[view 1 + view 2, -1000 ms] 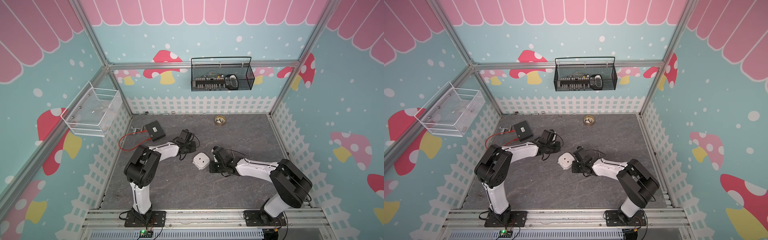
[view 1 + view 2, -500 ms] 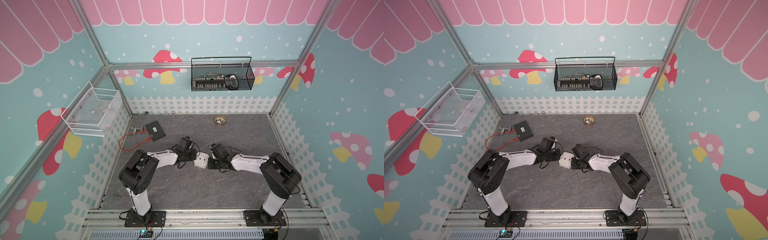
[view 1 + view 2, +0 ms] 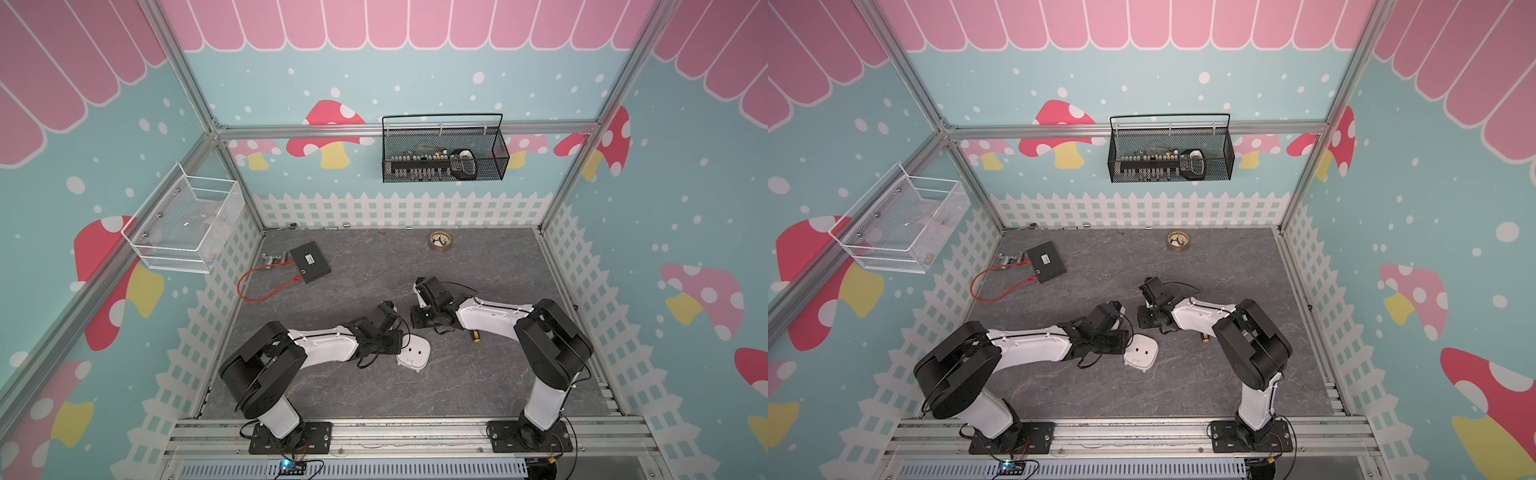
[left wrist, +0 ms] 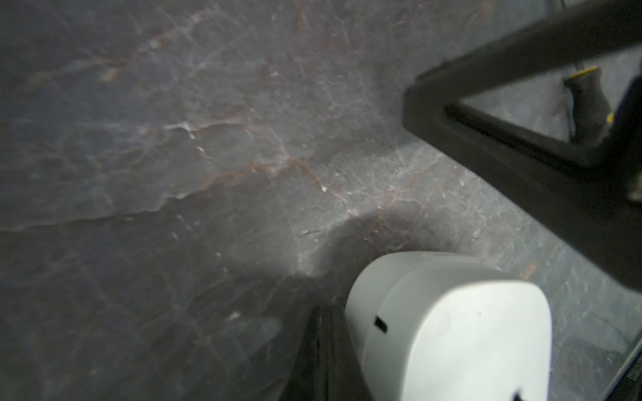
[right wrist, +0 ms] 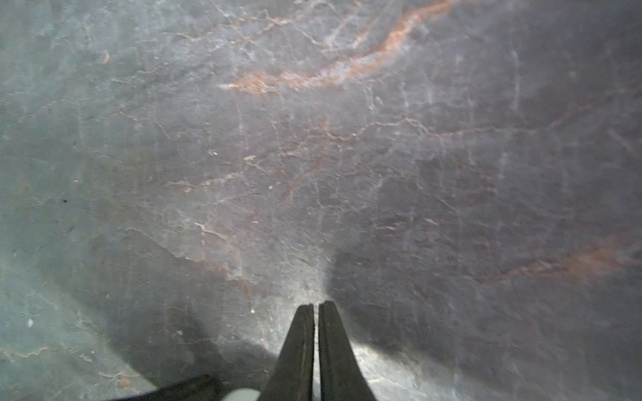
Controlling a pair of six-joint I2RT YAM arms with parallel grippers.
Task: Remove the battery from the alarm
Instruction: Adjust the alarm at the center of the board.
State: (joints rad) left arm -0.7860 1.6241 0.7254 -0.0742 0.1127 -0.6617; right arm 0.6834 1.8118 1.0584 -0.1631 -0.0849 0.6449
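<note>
The alarm (image 3: 413, 353) (image 3: 1141, 353) is a white rounded-square clock lying on the grey mat, a plain side with two small dark slots facing up. My left gripper (image 3: 399, 345) (image 4: 321, 312) is shut, its tips low beside the alarm's (image 4: 451, 330) left edge and holding nothing. My right gripper (image 3: 417, 322) (image 5: 316, 305) is shut too, apart from a hairline slit. It hangs empty over bare mat just behind the alarm. The battery is hidden in every view.
A black-and-yellow screwdriver (image 3: 473, 336) (image 4: 587, 104) lies under the right forearm. At the back are a black box with a red cable (image 3: 311, 262) and a brass dish (image 3: 440, 240). A black wire basket (image 3: 444, 153) and a white one (image 3: 183, 224) hang on the walls.
The alarm has shifted toward the front edge, with my left gripper following at its side. My right gripper has drawn back a little toward the far side.
</note>
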